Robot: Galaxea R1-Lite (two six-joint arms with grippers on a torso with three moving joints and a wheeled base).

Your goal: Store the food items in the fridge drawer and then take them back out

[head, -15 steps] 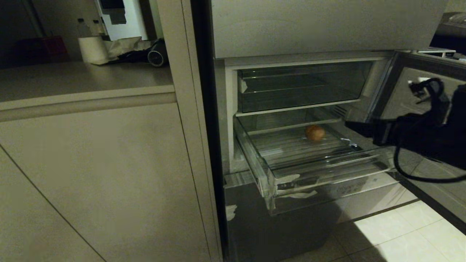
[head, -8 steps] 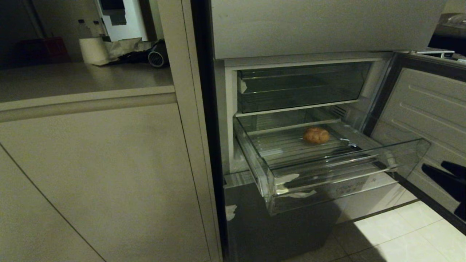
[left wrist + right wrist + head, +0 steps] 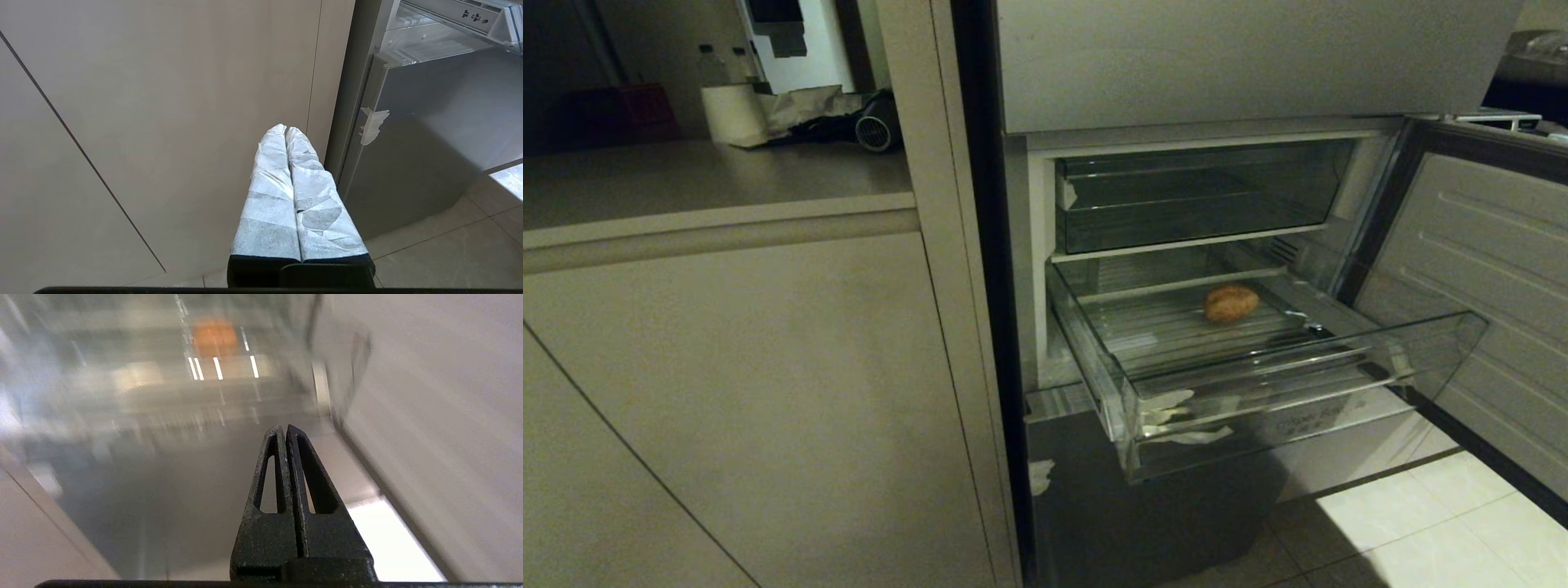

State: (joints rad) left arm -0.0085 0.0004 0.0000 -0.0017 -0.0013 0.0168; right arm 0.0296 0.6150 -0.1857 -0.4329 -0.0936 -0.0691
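Head view showing potato [image 3: 1231,302] sitting in open drawer [image 3: 1258,384]; both grippers' jaws closed, empty; potato risks rolling if drawer gets bumped.

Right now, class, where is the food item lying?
In the head view the food item lies on the ribbed floor of the pulled-out fridge drawer, towards its back and right of centre, under the upper clear bin.

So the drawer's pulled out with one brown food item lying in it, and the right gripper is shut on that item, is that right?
Not quite. The fridge drawer is pulled out with one food item lying in it, but the right gripper is shut on nothing. The right wrist view shows its fingers pressed together, empty, well away from the item.
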